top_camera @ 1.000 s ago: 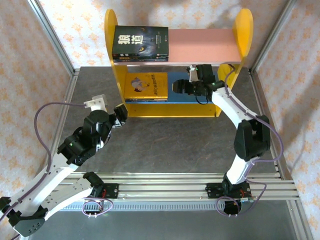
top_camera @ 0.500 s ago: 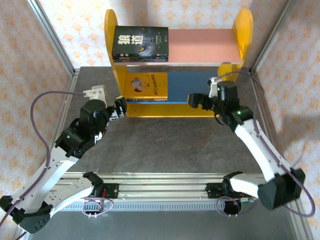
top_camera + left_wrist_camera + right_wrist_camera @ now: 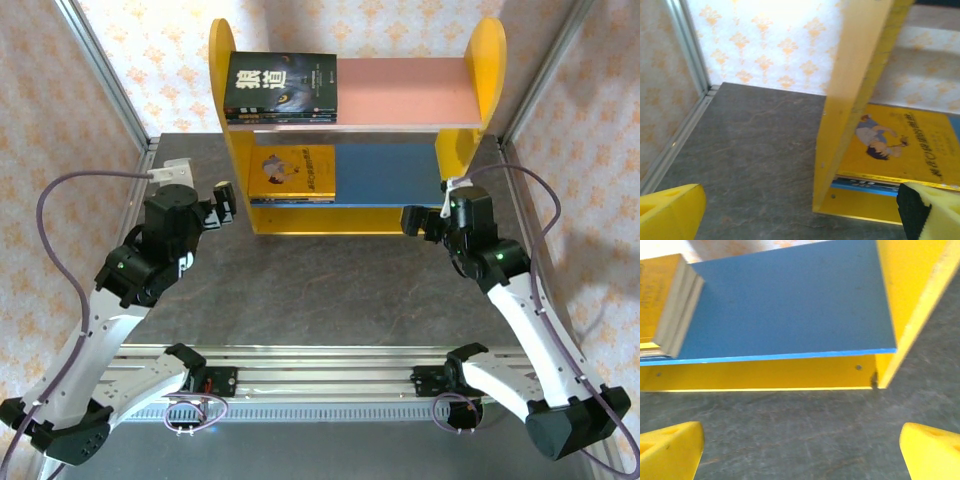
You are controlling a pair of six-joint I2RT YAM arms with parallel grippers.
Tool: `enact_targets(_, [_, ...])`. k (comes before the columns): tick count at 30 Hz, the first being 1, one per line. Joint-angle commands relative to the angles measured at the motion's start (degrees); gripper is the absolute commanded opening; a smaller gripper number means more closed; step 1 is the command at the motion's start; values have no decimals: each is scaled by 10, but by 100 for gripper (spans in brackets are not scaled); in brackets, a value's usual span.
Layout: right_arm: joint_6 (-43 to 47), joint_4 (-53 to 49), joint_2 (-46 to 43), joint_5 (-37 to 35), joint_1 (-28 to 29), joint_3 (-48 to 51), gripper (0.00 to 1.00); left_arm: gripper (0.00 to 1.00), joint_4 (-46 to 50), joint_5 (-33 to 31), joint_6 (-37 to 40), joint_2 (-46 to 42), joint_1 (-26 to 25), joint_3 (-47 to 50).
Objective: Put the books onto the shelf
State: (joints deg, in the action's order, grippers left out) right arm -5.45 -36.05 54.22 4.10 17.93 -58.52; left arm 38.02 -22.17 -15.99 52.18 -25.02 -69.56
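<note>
- At the far edge of the table (image 3: pixel 320 290), about midway along it: the shelf (image 3: pixel 350 222), upright, with yellow rounded side panels.
- On the pink upper board (image 3: pixel 405 90), pushed to its left end: a flat stack of books with a black cover (image 3: pixel 281 85) on top.
- On the blue lower board (image 3: pixel 385 172), again at the left end: a second flat stack, topped by a yellow book (image 3: pixel 292 172).
- Just off the shelf's front left corner, over the table: the left gripper (image 3: pixel 224 203), spread wide and grasping nothing — near the side panel, apart from it.
- Through the left wrist camera: yellow pads (image 3: pixel 670 212) low at either edge of the view, the left side panel (image 3: pixel 855 90) straight ahead between them, and beyond it to the right the yellow book (image 3: pixel 900 150), lying flat and well clear of both pads.
- Off the shelf's front right corner: the right gripper (image 3: pixel 413 220), likewise spread wide and empty, turned toward the lower board.
- Through the right wrist camera: pads (image 3: pixel 670 450) far apart over grey table, the blue lower board (image 3: pixel 790 305) ahead, the lower stack (image 3: pixel 670 305) at its left end with page edges showing — off to the gripper's left, outside the gap, untouched.
- Ahead and to the right of that gripper: the right side panel (image 3: pixel 910 290), close by but not in contact.
</note>
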Motion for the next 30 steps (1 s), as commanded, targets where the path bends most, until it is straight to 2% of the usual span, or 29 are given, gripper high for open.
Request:
enact_targets(1, [-11, -32, -24, -86, -2, -20, 99, 99, 41, -27, -8, -26, 22, 31])
enact_targets(5, [-15, 24, -60, -95, -2, 28, 99, 99, 34, -47, -15, -47, 55, 71])
enact_targets(6, [-21, 40, -65, -103, -2, 41, 99, 99, 24, -34, -2, -48, 67, 81])
enact_targets(11, [-9, 94, -40, -135, -2, 79, 99, 100, -11, -25, -13, -22, 114, 114])
enact_targets(14, [18, 157, -37, -149, -2, 121, 99, 100, -140, -16, 23, -42, 115, 208])
enact_targets(17, [36, 254, -55, -160, -2, 185, 99, 100, -294, -71, 28, -73, 121, 321])
enact_targets(22, [52, 312, -55, -210, -3, 227, 99, 100, -513, -82, 97, -60, 135, 448])
enact_targets(25, [66, 350, -51, -215, -5, 248, 100, 100, -593, -94, 99, -21, 158, 488])
enact_targets(30, [96, 421, -53, -212, -7, 299, 100, 100, -694, -52, 80, 57, 215, 528])
